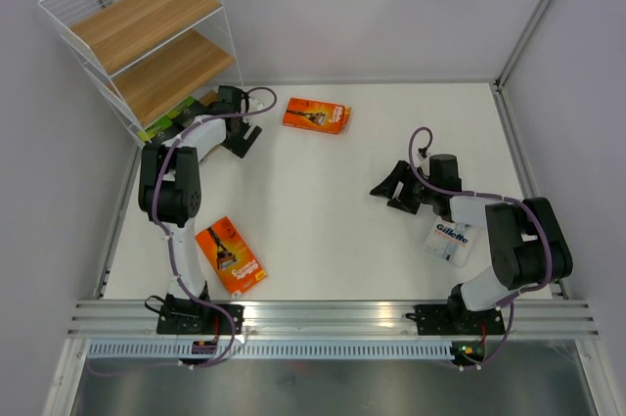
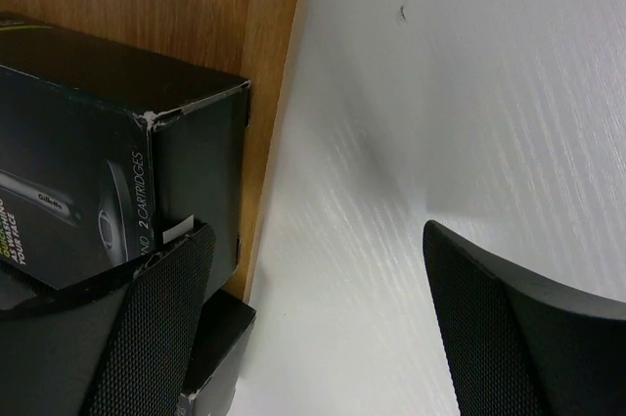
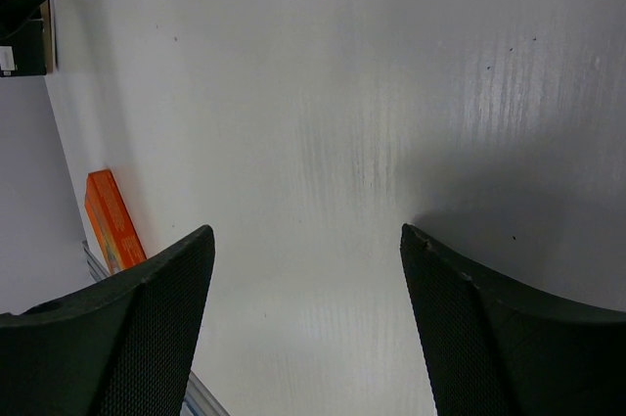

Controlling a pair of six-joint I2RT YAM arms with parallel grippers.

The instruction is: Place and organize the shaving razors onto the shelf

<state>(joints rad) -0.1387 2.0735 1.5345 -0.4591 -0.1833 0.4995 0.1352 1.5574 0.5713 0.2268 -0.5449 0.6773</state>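
L gripper (image 2: 315,230) spread | R gripper (image 3: 305,230) spread, both empty | risk: L finger (image 2: 147,338) may clip black razor pack (image 2: 78,171) (at shelf-board (image 2: 196,5) edge), skewing it

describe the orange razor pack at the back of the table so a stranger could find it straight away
Start at the white wire shelf in the far left corner. To its right, toward the back, lies the orange razor pack. Its twin, the other orange pack, lies at the near edge by the left arm's base; this one is the far one.
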